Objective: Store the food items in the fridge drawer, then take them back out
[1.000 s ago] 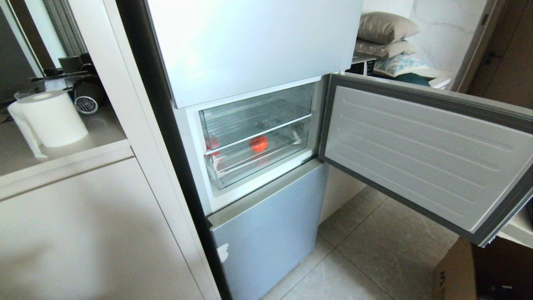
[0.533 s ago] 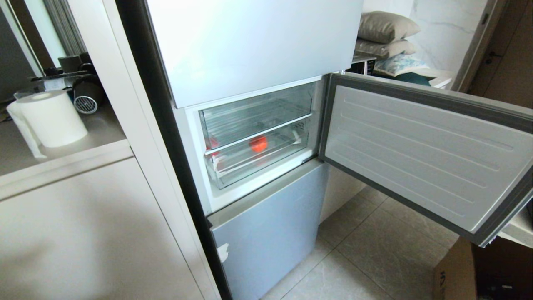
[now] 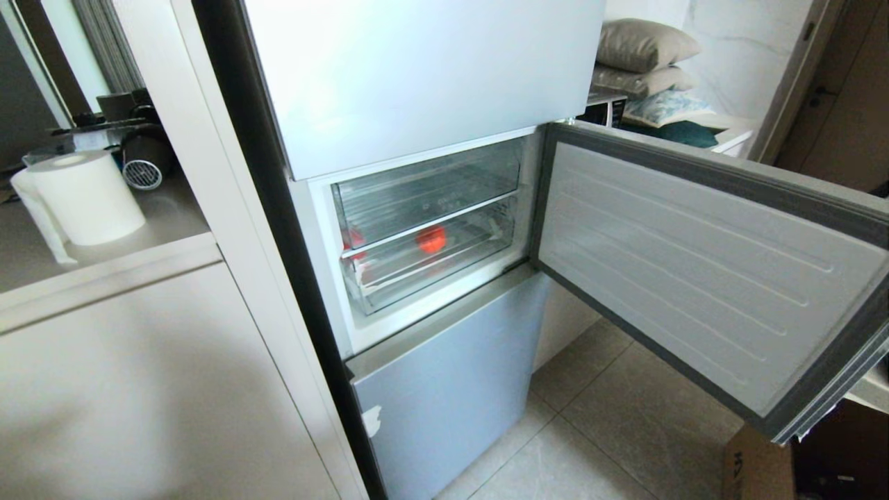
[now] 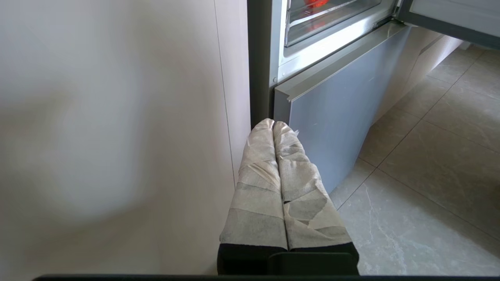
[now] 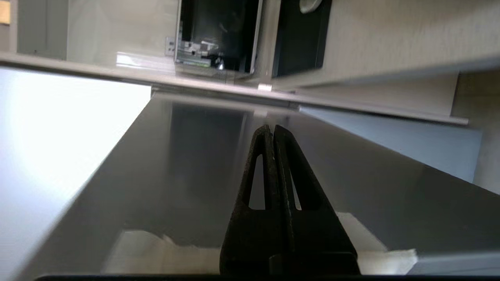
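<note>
With the red fruit (image 3: pixel 431 239) lying in the clear fridge drawer (image 3: pixel 430 267), storing looks done. Right gripper (image 5: pixel 272 128), jaws pressed together, sits against the fridge door (image 3: pixel 701 271); left gripper (image 4: pixel 273 124), jaws together too, hangs low. Next move: swinging the open fridge door shut.

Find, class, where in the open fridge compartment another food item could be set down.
Free: the upper clear drawer shows nothing in it; in the lower fridge drawer, the ribbed floor to the right of the red fruit, toward the open door. Crowded: its left end, where more red shows.
</note>
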